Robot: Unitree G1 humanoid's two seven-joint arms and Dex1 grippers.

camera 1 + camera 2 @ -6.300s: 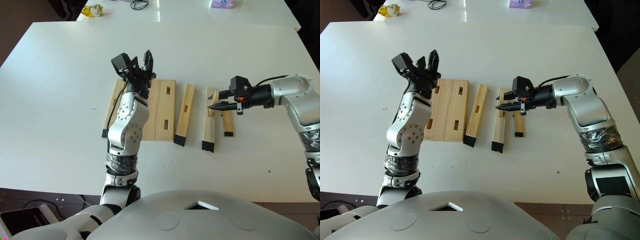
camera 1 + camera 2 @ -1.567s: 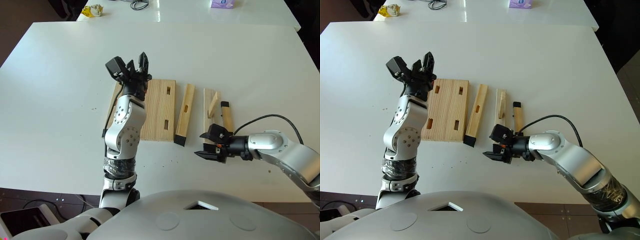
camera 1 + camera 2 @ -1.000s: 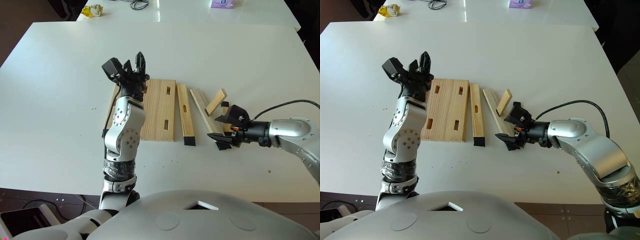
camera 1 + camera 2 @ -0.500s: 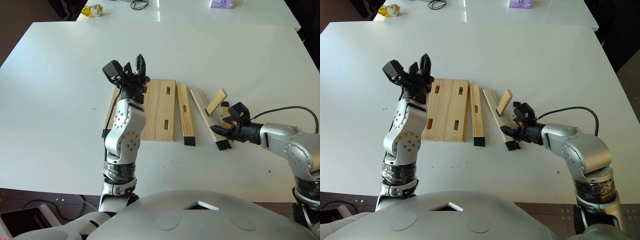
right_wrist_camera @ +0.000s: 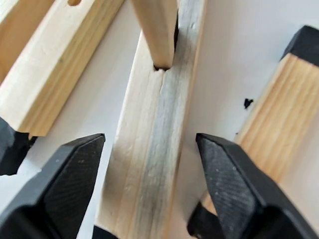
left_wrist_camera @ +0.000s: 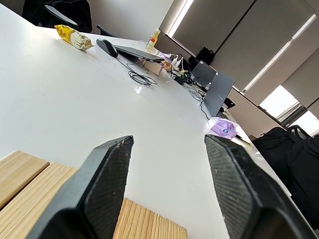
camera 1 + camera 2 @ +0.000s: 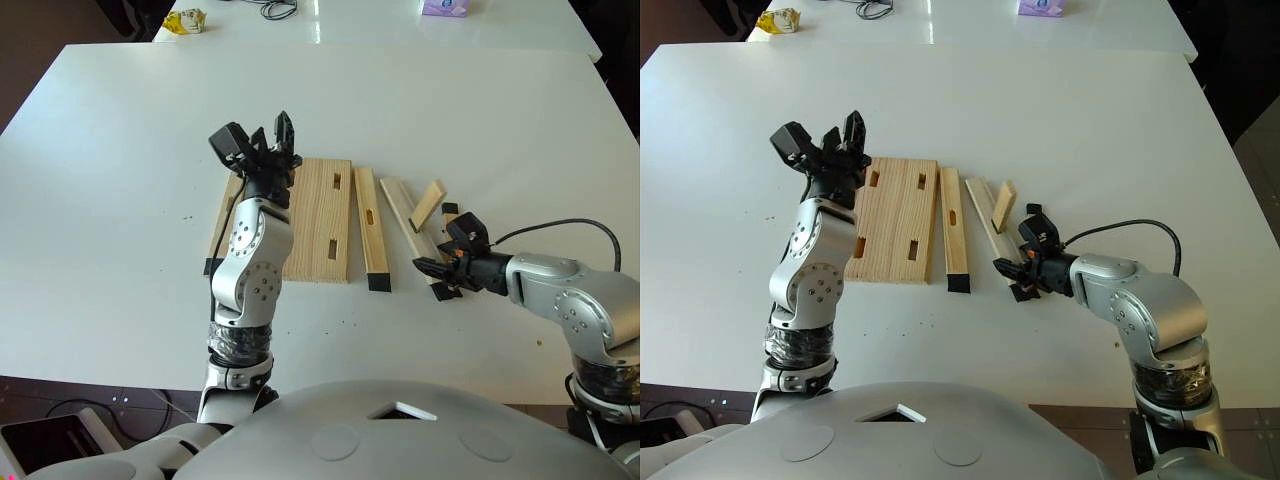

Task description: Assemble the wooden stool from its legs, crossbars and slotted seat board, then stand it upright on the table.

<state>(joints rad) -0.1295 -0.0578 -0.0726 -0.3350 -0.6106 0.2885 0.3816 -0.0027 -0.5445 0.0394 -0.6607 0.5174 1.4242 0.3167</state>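
Shifts the right gripper (image 7: 434, 276) in a little from half a second ago, closer over the near, capped end of the angled leg (image 7: 405, 218). Over the last six seconds brings that arm round from the far side of the parts to their near end, with the slotted leg (image 7: 369, 225) now straight and just beside the seat board (image 7: 320, 220). Holds the right fingers (image 5: 70, 189) released and spread, one on each side of the angled leg, low over it, clasping nothing. Shows, just ahead of those fingertips, a short crossbar (image 5: 157, 30) pegged into that leg and tilting up out of it. Shows a fourth leg (image 5: 276, 114) with a black cap just outside one finger, and the slotted leg's capped end outside the other. Lies all on the white table (image 7: 120, 150), only partly assembled. Raises the left gripper (image 7: 268, 138) above the table, fingers (image 6: 107, 184) wide apart and empty, pointing away toward the far edge. Has the seat board's far corner directly below those fingers, its four slots facing up, and the remaining leg (image 7: 214, 245) just beside the board's outer edge, partly hidden by the left arm. Leaves the two grippers well apart, with the board and the slotted leg between them.
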